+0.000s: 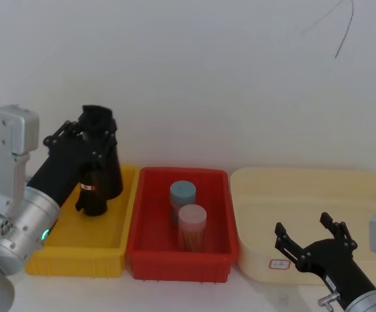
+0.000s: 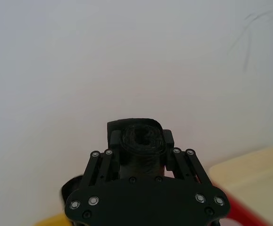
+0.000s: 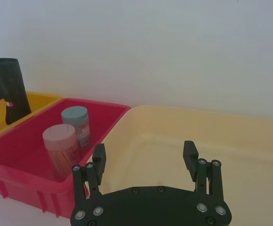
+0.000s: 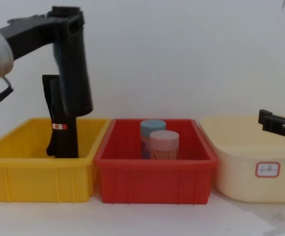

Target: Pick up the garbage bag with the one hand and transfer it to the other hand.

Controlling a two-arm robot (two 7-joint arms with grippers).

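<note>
Head view: the left gripper (image 1: 98, 133) is clamped on the bag (image 1: 110, 170), which hangs clear above the yellow bin's (image 1: 77, 250) right edge, so the pickup looks done

Left wrist view: its fingers (image 2: 113, 140) pinch the roll's top

Right wrist view: the right gripper (image 3: 144, 156) hangs wide open, holding nothing, over the tub's (image 3: 230, 136) front edge

Chest view: the bag and the right gripper are well apart, so the handover is not yet done

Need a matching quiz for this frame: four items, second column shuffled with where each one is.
1 garbage bag
2 stickered roll
3 pink-lid jar
4 right gripper

A standing in yellow bin
B open, near cream tub
C held aloft by left gripper
D in red bin

Pairs: 1-C, 2-A, 3-D, 4-B
</note>
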